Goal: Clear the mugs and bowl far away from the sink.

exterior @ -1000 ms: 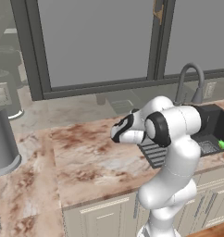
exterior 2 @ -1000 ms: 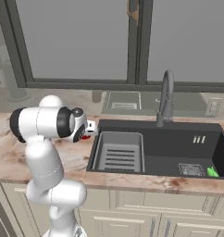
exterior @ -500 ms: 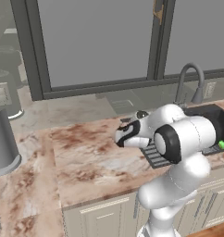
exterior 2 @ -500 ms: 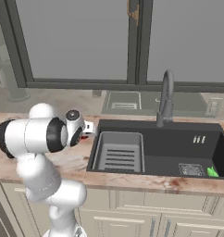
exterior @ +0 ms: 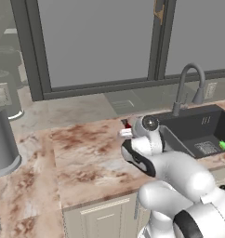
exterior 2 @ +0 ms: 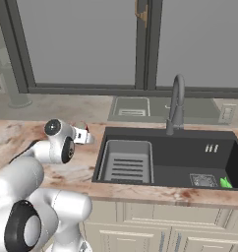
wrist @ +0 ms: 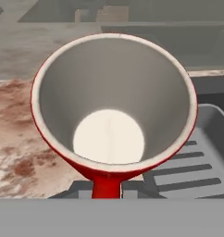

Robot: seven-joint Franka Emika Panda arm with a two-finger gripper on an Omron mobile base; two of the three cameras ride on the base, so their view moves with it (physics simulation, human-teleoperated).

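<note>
One small red mug with a pale inside is sitting right at the two-finger gripper, whose dark tips are closing narrowly about its handle; a firm grip is likely, not certain. Mug and gripper are hanging over the brown marble counter, just beside the dark rectangular sink and its grey slotted drainer. Judged progress: early, first mug being carried; second mug and bowl remaining.

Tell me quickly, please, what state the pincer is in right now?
Pincer: closed on the handle of the red mug, by the sink.
</note>
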